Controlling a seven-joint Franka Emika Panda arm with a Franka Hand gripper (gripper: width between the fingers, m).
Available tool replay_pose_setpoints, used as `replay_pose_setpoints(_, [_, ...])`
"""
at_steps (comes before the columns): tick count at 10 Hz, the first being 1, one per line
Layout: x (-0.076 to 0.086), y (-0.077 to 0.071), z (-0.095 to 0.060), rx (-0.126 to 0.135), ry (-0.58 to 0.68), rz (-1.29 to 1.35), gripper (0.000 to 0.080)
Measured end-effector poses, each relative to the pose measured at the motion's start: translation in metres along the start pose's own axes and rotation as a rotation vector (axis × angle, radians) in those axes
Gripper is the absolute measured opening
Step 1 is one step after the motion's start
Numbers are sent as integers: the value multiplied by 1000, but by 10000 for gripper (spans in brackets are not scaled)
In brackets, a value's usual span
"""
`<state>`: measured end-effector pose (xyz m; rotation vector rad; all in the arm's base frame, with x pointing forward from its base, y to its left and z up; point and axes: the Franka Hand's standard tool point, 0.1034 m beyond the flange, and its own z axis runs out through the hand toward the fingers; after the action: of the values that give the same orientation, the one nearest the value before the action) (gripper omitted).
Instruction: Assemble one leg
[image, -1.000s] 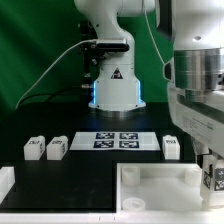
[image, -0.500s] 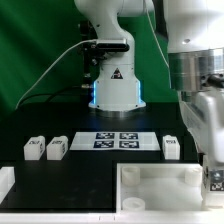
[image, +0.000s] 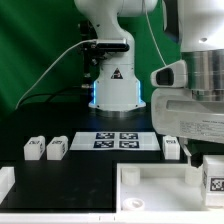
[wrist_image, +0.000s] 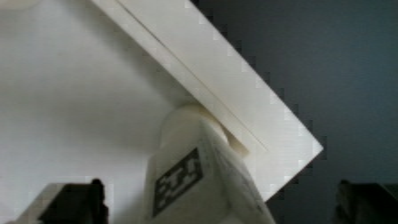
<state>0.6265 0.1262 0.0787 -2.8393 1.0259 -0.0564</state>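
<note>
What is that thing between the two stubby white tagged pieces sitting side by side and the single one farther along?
The thin flat white marker board printed with black tags; only the exterior view shows it.

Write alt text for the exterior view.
The white robot arm's tool hangs over a small stubby white plastic leg with a black-and-white tag, at the large square white rimmed tabletop's corner. Three more legs and the marker board lie behind it.

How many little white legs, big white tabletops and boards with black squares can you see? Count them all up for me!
legs: 4
tabletop: 1
marker board: 1
Total: 6
</note>
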Motion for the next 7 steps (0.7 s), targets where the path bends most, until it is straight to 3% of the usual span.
replay_pose_setpoints(2, [7, 1, -1, -25, 12, -307, 649])
replay_pose_setpoints(3, [21, 2, -5, -38, 19, -536, 649])
replay_pose_setpoints(5, [23, 3, -6, -39, 24, -538, 649])
replay_pose_setpoints(6, [23, 3, -6, -39, 24, -516, 549])
replay_pose_setpoints(7, [23, 3, -6, -36, 24, -472, 549])
